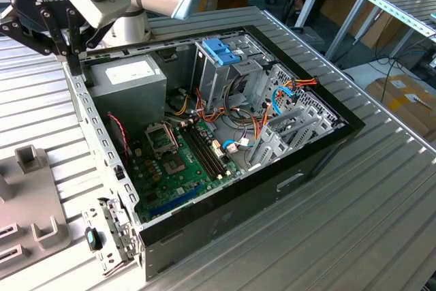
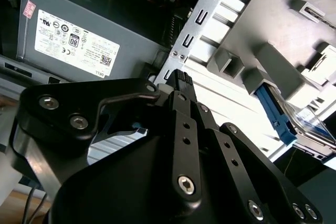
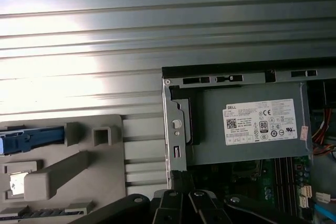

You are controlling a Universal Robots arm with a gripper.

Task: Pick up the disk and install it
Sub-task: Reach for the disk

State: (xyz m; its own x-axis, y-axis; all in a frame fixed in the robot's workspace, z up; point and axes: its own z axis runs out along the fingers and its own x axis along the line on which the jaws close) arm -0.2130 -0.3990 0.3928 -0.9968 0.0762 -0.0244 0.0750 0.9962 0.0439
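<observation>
Exterior view: the gripper (image 1: pixel 73 51), pressed together and empty, is held over the computer case's (image 1: pixel 225 217) ten-o'clock corner. In the second wrist view, the disk (image 2: pixel 307 124) is seen resting on the grey fixture (image 2: pixel 273 24).

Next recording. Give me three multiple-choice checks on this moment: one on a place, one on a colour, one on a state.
1. Where does the disk lie?
A) in the grey holder outside the computer case
B) on top of the power supply
C) on the floor

2. What colour is the bracket atop the drive cage?
A) red
B) blue
C) yellow

3. How is the computer case?
A) shut by a side panel
B) lying on its side, open
C) standing upright

Key: 1 A, the second wrist view shows the disk among the holder's grey blocks. 2 B, the bracket is plainly blue in the exterior view. 3 B, the motherboard faces up, uncovered.
</observation>
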